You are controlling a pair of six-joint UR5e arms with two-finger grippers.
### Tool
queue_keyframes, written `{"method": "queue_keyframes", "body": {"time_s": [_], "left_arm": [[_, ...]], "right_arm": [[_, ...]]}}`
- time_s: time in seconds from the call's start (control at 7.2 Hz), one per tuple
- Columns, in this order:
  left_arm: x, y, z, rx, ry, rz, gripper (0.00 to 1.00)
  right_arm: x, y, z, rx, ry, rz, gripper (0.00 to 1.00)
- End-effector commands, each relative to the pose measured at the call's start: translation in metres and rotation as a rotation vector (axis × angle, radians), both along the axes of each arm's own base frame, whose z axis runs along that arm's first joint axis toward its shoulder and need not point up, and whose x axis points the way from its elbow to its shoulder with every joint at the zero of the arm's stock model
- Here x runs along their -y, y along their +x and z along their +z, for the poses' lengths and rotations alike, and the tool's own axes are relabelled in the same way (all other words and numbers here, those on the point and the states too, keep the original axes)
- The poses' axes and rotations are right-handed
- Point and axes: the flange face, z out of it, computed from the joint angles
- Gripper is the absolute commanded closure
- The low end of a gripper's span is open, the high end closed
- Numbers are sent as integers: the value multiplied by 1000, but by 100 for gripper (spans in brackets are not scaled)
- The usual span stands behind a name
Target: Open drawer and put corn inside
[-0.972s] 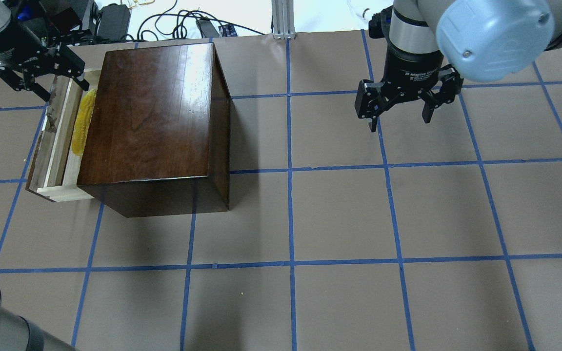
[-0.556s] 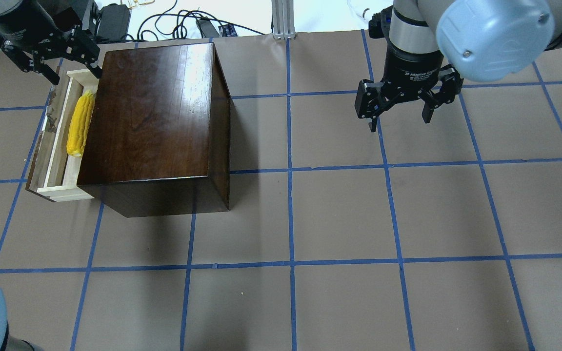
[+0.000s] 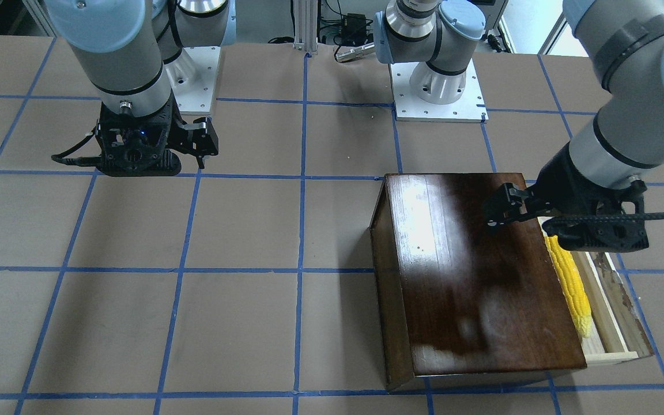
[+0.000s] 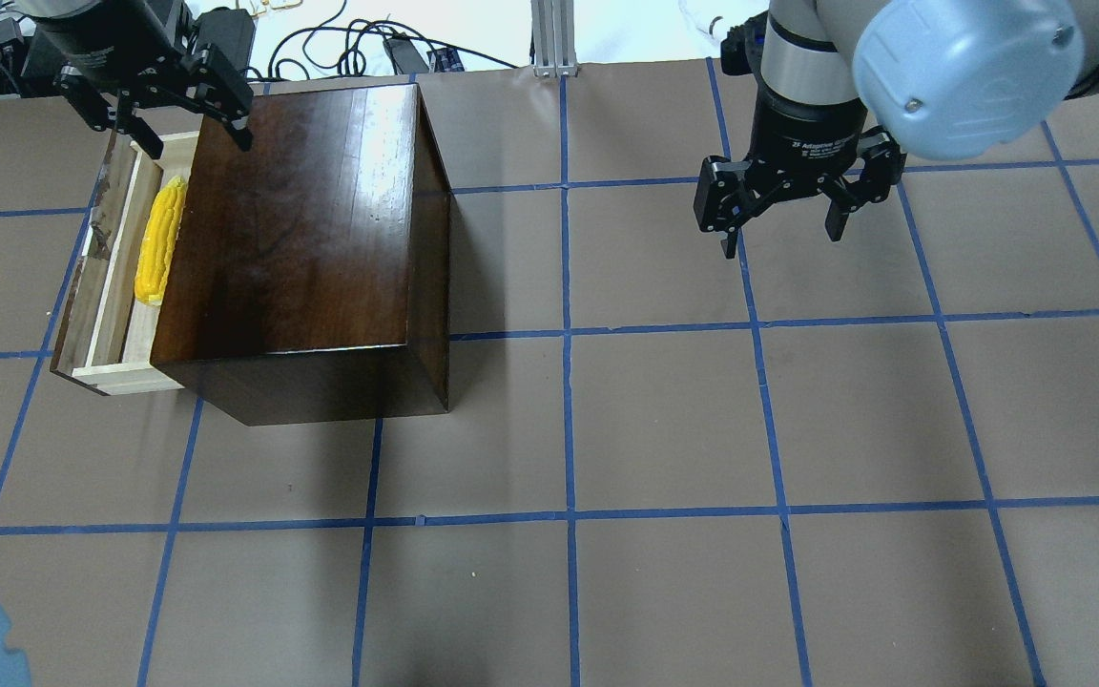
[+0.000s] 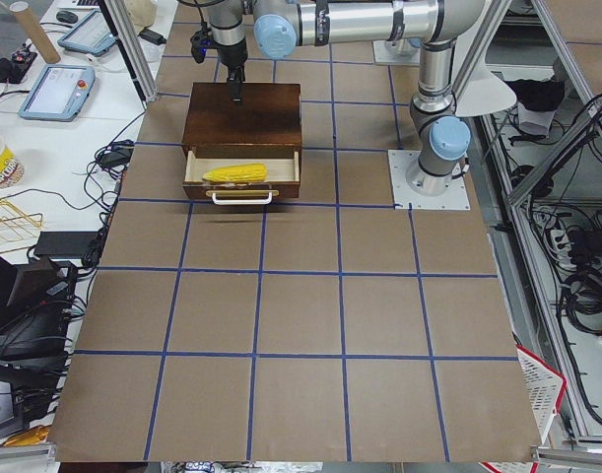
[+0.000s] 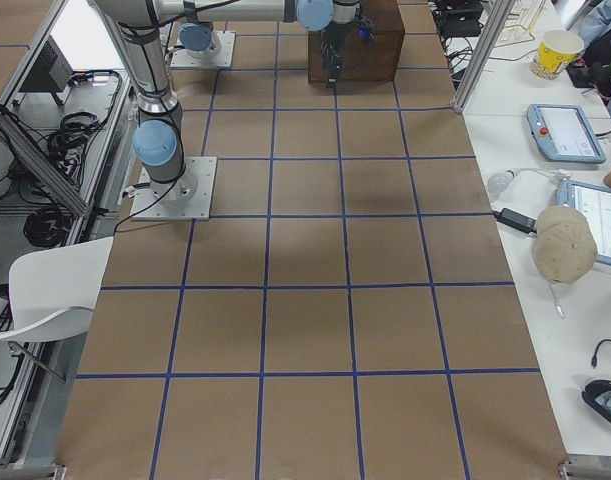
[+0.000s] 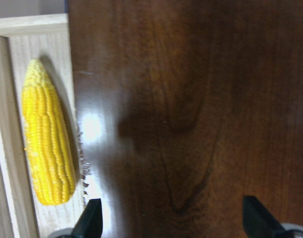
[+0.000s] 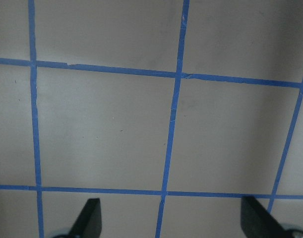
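The drawer point(image 4: 96, 286) is pulled out of the glossy dark-brown box point(image 4: 301, 219) on its left side. The yellow corn point(image 4: 158, 243) lies loose inside it along the box's edge, and it also shows in the left wrist view point(image 7: 46, 148) and the front view point(image 3: 568, 282). My left gripper point(image 4: 192, 134) is open and empty, raised above the far left corner of the box top. My right gripper point(image 4: 782, 239) is open and empty, held above the bare table far to the right.
The table is brown paper with a blue tape grid point(image 8: 171, 129). Cables and power bricks point(image 4: 225, 38) lie beyond the far edge. The drawer has a pale handle point(image 5: 241, 198) on its front panel.
My left gripper has moved away from the drawer's far end, right and toward the far edge, to above the box's corner. The corn has shifted slightly in the drawer. The right arm is still.
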Motion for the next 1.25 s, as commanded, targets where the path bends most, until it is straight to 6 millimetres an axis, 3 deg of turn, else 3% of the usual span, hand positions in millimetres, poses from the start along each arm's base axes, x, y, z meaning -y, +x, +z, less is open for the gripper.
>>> {"method": "queue_keyframes", "body": {"time_s": [0.0, 0.14, 0.42, 0.83, 1.11], "left_arm": [[-20, -33, -13, 87, 37, 39, 0], [-27, -55, -20, 83, 40, 59, 0], [-45, -69, -19, 72, 38, 23, 0], [-88, -69, -11, 45, 35, -43, 0], [-100, -62, -3, 46, 20, -101, 0]], "right_arm": [[0, 0, 0, 2, 0, 1, 0], [0, 0, 0, 0, 0, 0, 0], [0, 0, 0, 0, 0, 1, 0], [0, 0, 0, 0, 0, 1, 0], [0, 0, 0, 0, 0, 0, 0]]}}
